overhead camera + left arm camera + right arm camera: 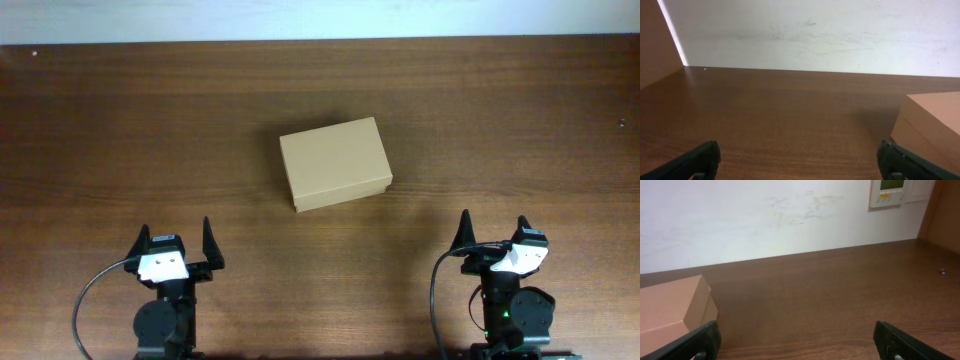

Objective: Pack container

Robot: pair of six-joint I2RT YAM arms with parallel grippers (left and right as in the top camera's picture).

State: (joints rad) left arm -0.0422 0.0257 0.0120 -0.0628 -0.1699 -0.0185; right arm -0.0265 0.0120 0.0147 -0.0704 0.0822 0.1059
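Observation:
The container [335,163] is a plain tan cardboard box, lid shut, lying a little askew in the middle of the table. It also shows at the right edge of the left wrist view [935,125] and at the left edge of the right wrist view [670,312]. My left gripper [176,240] is open and empty near the front edge, to the box's front left; its fingers [800,162] frame bare table. My right gripper [492,231] is open and empty near the front edge, to the box's front right; its fingers [797,340] frame bare table.
The dark wooden table [120,130] runs back to a white wall [810,30]. A wall panel with a small display [888,192] hangs at the far right. A tiny speck [942,271] lies on the table at the right.

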